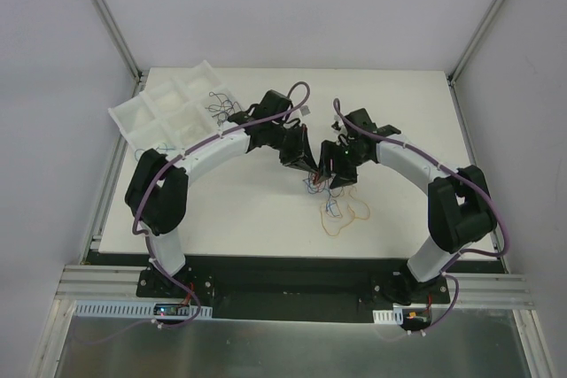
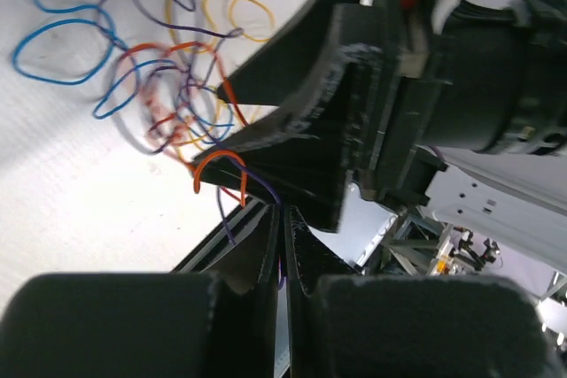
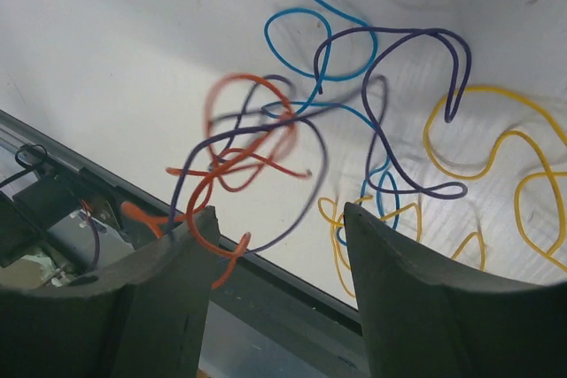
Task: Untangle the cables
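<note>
Meeting over the middle of the white worktop (image 1: 239, 219), the two arms bring their pincers close together above the cables (image 1: 324, 189). The cables sit in a small tangle just below the fingertips, on the side toward the arm bases.

The left pincer (image 2: 282, 223) is closed, its fingers pressed almost flat together. A purple cable (image 2: 270, 194) runs into the seam between them, so it grips that strand. The rest of the tangle trails away from it toward the worktop.

The right pincer (image 3: 276, 223) stands open, its fingers well apart. Raised, slightly blurred loops of orange and purple hang in front of the gap. One orange strand curls against the finger (image 3: 190, 254) on the left of the right wrist view.

Behind those loops, a blue cable (image 3: 299, 11) and a yellow cable (image 3: 485, 88) lie flat on the worktop. From above, the yellow one shows as a loose loop at the near end of the tangle.

A white compartment tray (image 1: 142, 117) rests tilted on the far left corner of the worktop. A few dark wires (image 1: 215, 104) lie in the compartment just beside the left arm's wrist.
</note>
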### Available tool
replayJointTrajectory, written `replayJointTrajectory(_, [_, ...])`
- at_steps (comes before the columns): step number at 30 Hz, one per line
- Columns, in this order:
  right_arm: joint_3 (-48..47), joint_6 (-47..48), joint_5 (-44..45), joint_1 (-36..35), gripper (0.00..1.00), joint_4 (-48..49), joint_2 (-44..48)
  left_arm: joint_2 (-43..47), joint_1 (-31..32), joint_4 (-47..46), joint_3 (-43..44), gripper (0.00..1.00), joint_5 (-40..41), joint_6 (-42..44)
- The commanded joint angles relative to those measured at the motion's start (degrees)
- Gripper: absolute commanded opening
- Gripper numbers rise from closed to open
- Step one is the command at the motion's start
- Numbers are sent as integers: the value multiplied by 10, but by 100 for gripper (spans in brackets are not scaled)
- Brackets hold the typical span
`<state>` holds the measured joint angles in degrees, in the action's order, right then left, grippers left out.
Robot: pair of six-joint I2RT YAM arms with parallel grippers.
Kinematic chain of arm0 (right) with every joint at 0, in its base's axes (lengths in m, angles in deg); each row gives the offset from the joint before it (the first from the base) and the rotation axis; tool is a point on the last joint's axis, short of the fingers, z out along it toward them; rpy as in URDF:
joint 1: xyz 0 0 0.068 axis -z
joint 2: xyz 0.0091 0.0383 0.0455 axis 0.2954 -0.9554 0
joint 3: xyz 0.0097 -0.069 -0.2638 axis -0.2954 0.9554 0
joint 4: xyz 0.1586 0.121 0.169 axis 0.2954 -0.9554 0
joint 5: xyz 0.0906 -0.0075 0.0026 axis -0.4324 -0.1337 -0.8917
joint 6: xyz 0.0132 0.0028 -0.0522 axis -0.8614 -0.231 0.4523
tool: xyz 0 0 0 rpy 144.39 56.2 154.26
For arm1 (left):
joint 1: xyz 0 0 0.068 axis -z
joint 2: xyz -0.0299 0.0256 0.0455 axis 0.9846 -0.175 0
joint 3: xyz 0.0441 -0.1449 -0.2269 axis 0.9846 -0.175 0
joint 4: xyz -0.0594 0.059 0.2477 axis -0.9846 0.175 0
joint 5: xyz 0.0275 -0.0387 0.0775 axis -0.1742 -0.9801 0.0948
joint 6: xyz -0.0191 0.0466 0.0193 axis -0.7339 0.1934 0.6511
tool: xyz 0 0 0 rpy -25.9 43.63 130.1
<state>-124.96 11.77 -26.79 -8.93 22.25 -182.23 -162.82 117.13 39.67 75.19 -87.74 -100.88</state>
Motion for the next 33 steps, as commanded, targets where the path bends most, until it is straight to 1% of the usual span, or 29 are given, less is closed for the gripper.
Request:
replayJointTrajectory(1, [-9,-37,23,4,61,31,16,21,7,-23,37,0,-56,-21])
replayJointTrajectory(4, [-31,-47,91,9,60,-4,-13,37,8,-28,43,0,-62,-15])
replayJointTrajectory(8, [-52,-37,151,34,56,-59,-51,67,8,-28,47,0,-61,-9])
replayJointTrajectory(11, [-50,-24,234,44,55,-105,-57,98,8,-29,65,0,-33,6])
replayJointTrajectory(13, [-28,-20,272,53,55,-116,-57,124,8,-30,92,0,-9,39])
replayJointTrajectory(18, [57,0,274,68,56,-79,-28,208,9,-30,150,0,56,179])
replayJointTrajectory(22, [65,3,281,75,56,-85,-16,261,9,-32,179,0,92,275])
replayJointTrajectory(24, [52,7,277,78,56,-96,-12,276,9,-36,186,0,117,294])
replayJointTrajectory(27, [37,15,269,78,56,-103,16,280,9,-37,196,0,140,295])
replayJointTrajectory(31, [14,31,259,78,58,-126,51,272,9,-44,215,0,167,266])
replayJointTrajectory(33, [3,35,255,78,59,-133,72,270,9,-58,217,0,161,255])
